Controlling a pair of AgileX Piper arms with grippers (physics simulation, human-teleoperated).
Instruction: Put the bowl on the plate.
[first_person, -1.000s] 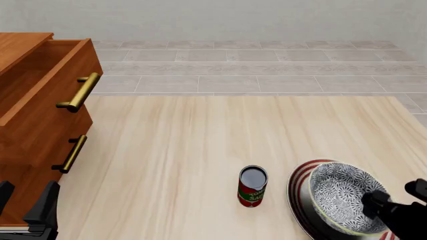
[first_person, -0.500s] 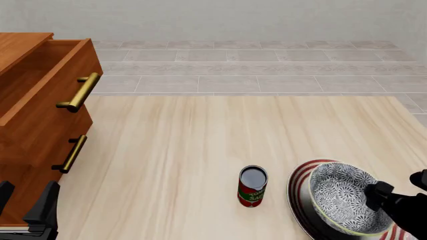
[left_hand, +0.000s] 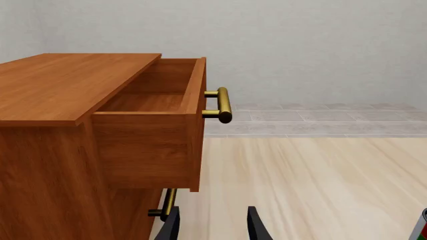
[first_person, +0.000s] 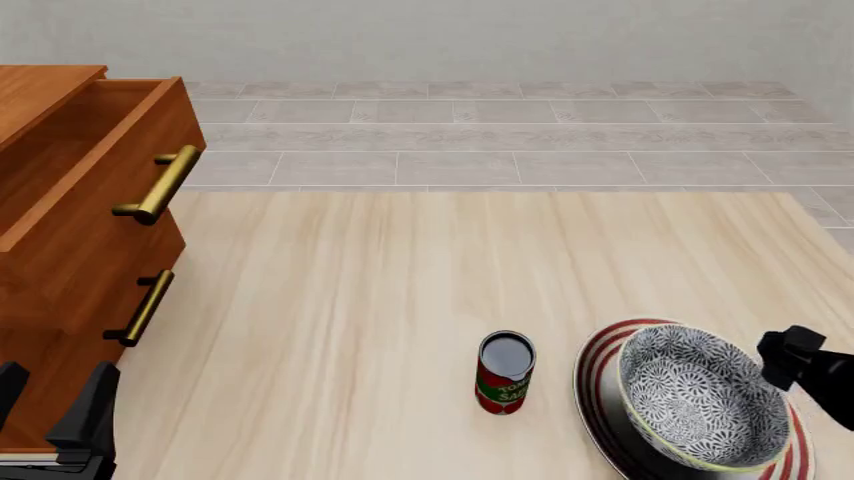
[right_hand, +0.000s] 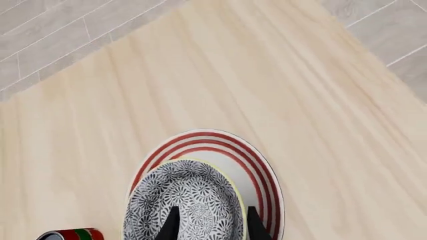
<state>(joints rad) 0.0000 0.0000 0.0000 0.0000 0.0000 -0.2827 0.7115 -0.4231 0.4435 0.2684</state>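
right gripper (first_person: 797, 352) hangs open and empty beside the bowl (first_person: 701, 408), which sits on the plate (first_person: 597, 388); task looks done

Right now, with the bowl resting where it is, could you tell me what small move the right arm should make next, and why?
Probably just keep lifting the right gripper up and away. The bowl already sits on the plate, and the wrist view shows the open fingers above the bowl with nothing between them. The can stands apart to the side, so a straight retreat should disturb nothing.
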